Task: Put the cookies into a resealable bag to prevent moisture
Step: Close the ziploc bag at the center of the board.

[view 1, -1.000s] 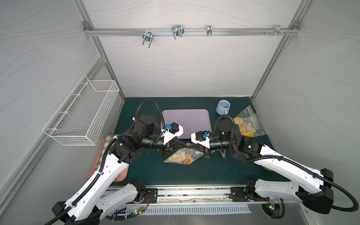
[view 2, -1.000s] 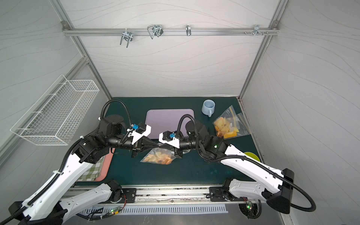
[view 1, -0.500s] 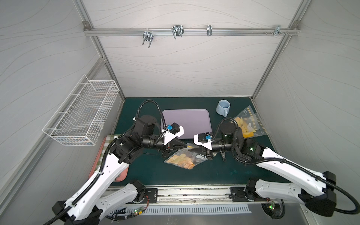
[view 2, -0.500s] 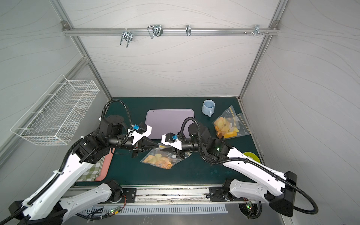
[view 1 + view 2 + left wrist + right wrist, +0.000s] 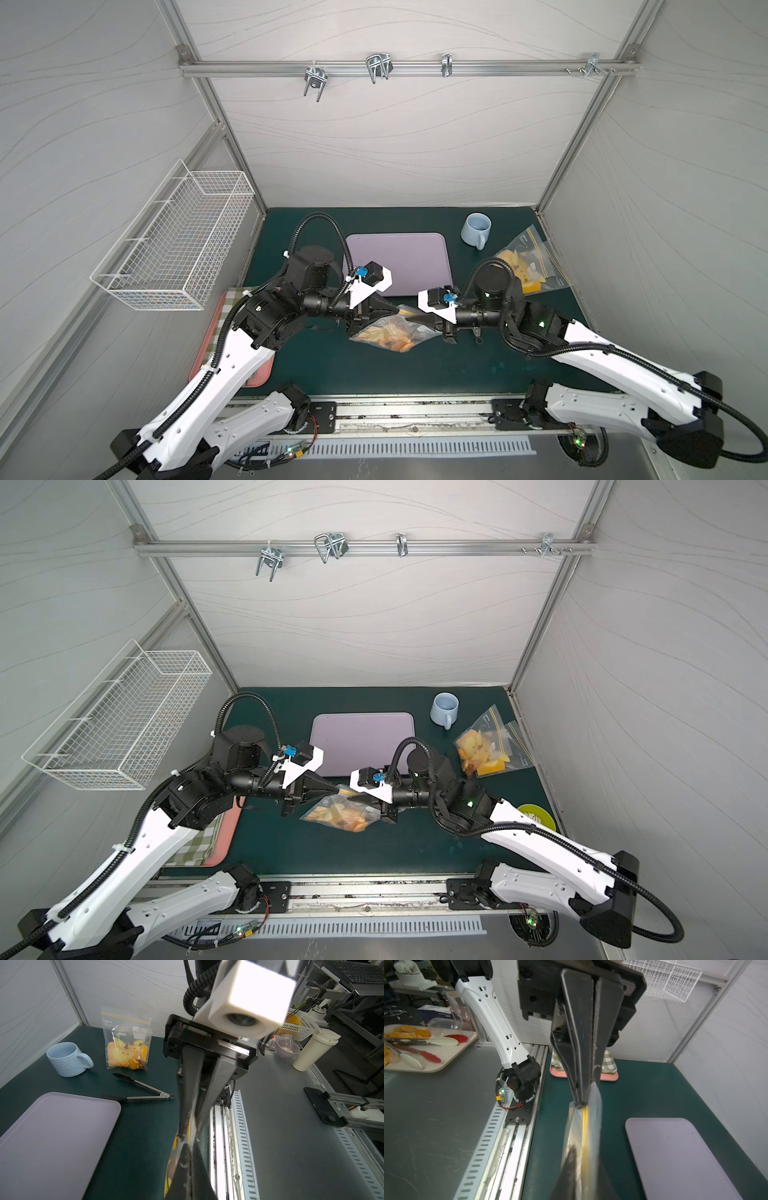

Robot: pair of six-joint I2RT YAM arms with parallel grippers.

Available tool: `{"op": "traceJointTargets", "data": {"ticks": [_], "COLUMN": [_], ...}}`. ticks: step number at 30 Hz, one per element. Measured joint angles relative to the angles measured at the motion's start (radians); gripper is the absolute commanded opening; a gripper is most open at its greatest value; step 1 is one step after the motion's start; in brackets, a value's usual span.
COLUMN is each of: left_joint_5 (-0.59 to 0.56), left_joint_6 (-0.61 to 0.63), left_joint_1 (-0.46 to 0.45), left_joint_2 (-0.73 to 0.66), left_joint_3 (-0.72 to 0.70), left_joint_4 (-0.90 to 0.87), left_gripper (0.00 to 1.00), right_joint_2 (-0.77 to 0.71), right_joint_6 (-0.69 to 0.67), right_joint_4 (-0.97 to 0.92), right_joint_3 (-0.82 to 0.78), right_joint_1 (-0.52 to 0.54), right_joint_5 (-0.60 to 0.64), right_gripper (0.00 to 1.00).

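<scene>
A clear resealable bag (image 5: 388,332) (image 5: 338,812) hangs well above the green mat, mid-table. The orange-golden cookies (image 5: 395,337) (image 5: 347,818) lie heaped in its bottom. My left gripper (image 5: 398,309) (image 5: 336,789) (image 5: 189,1147) is shut on the bag's top edge. My right gripper (image 5: 410,318) (image 5: 354,798) (image 5: 584,1155) faces it almost tip to tip, shut on the same edge. The yellow zip strip (image 5: 585,1126) runs between the two grippers. The bag's mouth is hidden by the fingers.
A second bag (image 5: 525,266) (image 5: 486,750) (image 5: 126,1051) with yellow contents lies at the back right beside a pale blue mug (image 5: 476,230) (image 5: 66,1059). Near them are a lilac tray (image 5: 411,266) (image 5: 675,1157) and black tongs (image 5: 143,1091); a pink tray (image 5: 216,837) with checked cloth is at the front left.
The right arm has shifted slightly to the right. Both grippers stay on the bag's top edge, and the bag has sagged a little.
</scene>
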Motion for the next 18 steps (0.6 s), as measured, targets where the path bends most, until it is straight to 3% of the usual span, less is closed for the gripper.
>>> {"op": "traceJointTargets", "data": {"ticks": [1,2,3,4,5,7,9,10,11,13,14,15,16,17,18], "left_joint_5": [-0.001,0.000,-0.001,-0.003,-0.004,-0.006,-0.008,-0.010,-0.011,-0.015,-0.017,-0.018,-0.018,-0.018,-0.018], "left_joint_6": [0.000,0.000,0.000,0.000,0.000,0.000,0.000,0.001,0.000,0.001,0.001,0.001,0.001,0.001,0.001], "left_joint_1": [0.000,-0.003,-0.003,-0.003,-0.003,-0.003,-0.005,-0.005,-0.005,-0.004,-0.004,-0.004,-0.005,-0.004,-0.004], "left_joint_2": [0.000,0.000,-0.001,-0.002,-0.003,-0.005,-0.005,-0.006,-0.007,-0.011,-0.012,-0.012,-0.012,-0.013,-0.014], "left_joint_3": [0.000,0.000,0.000,0.000,0.000,0.000,0.000,0.000,0.000,0.000,0.000,0.000,0.000,0.000,0.000], "left_joint_4": [0.000,-0.002,-0.003,-0.005,-0.006,-0.006,-0.007,-0.007,-0.007,-0.008,-0.006,-0.007,-0.008,-0.007,-0.007], "left_gripper": [0.00,0.00,0.00,0.00,0.00,0.00,0.00,0.00,0.00,0.00,0.00,0.00,0.00,0.00,0.00], "right_joint_2": [-0.005,-0.011,-0.017,-0.025,-0.034,-0.050,-0.059,-0.062,-0.067,-0.079,-0.084,-0.087,-0.089,-0.093,-0.097], "right_joint_6": [-0.001,0.002,0.003,-0.002,-0.005,0.003,0.004,0.002,0.000,0.001,0.005,0.008,0.007,0.006,0.004], "right_joint_4": [0.000,0.001,-0.003,-0.004,-0.004,-0.002,-0.005,-0.009,-0.012,-0.016,-0.016,-0.019,-0.024,-0.027,-0.031], "right_joint_3": [-0.004,-0.008,-0.012,-0.017,-0.024,-0.039,-0.043,-0.043,-0.046,-0.054,-0.058,-0.059,-0.060,-0.063,-0.066], "right_joint_1": [0.000,0.000,0.000,-0.002,-0.003,-0.005,-0.007,-0.008,-0.011,-0.014,-0.016,-0.016,-0.016,-0.017,-0.018], "right_joint_5": [0.001,0.001,0.004,0.009,0.018,0.027,0.029,0.031,0.039,0.050,0.051,0.055,0.056,0.061,0.067], "right_gripper": [0.05,0.30,0.33,0.07,0.00,0.00,0.41,0.29,0.00,0.00,0.10,0.41,0.42,0.07,0.00]}}
